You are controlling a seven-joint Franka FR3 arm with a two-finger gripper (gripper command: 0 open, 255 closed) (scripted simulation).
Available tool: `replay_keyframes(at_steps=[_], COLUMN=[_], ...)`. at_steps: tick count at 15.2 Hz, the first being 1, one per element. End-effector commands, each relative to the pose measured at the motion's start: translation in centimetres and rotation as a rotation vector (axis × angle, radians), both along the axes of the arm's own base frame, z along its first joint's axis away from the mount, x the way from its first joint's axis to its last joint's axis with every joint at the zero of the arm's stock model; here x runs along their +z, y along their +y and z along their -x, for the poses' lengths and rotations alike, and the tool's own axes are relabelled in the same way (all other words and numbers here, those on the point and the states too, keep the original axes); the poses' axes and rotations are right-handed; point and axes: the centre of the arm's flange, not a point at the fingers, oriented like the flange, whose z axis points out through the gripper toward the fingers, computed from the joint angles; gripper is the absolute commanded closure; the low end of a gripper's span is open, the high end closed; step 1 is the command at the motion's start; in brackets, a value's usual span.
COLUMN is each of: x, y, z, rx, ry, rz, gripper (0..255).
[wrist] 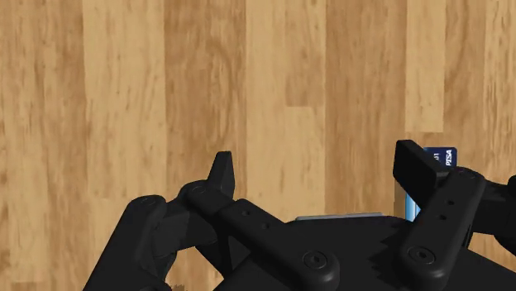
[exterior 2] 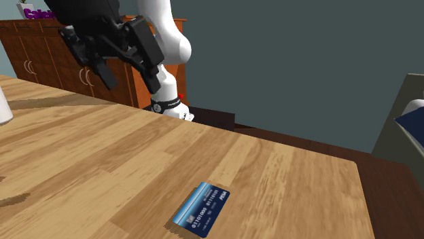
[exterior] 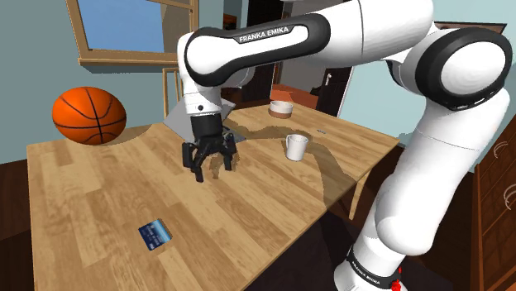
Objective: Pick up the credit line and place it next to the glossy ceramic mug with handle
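Observation:
A blue credit card [exterior: 155, 235] lies flat on the wooden table [exterior: 91, 190], close to the front edge in the shoulder view. From the second exterior view the card [exterior 2: 201, 209] shows white digits. My black gripper [exterior: 211, 168] hangs open above the table's middle, well away from the card and holding nothing. In the wrist view the gripper [wrist: 318, 169] has its fingers spread wide over bare wood, and a corner of the card [wrist: 441, 156] peeks from behind one fingertip [wrist: 413, 165]. A white mug [exterior: 295, 146] with a handle stands beyond the gripper, toward the shoulder view's right.
An orange basketball [exterior: 89, 116] rests at the table's far left corner. A small bowl [exterior: 283, 107] sits at the back behind the mug. Wooden cabinets [exterior 2: 41, 47] stand behind the arm's base [exterior 2: 170, 105]. The table edge [exterior 2: 353, 197] runs close to the card.

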Motion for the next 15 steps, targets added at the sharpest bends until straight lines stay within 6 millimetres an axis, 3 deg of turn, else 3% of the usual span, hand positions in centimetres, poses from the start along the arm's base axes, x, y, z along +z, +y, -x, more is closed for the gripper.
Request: replay_keyframes(at_steps=[1, 13, 15], x=[-1.8, -11.5, -12.1], y=[2.2, 15.3, 15.5], z=[-1.1, -8.0, -7.8], rx=[-0.007, -0.038, -0.039], ry=[0.035, 0.231, 0.235], rz=[0.006, 0.039, 0.04], gripper=[0, 0, 0])
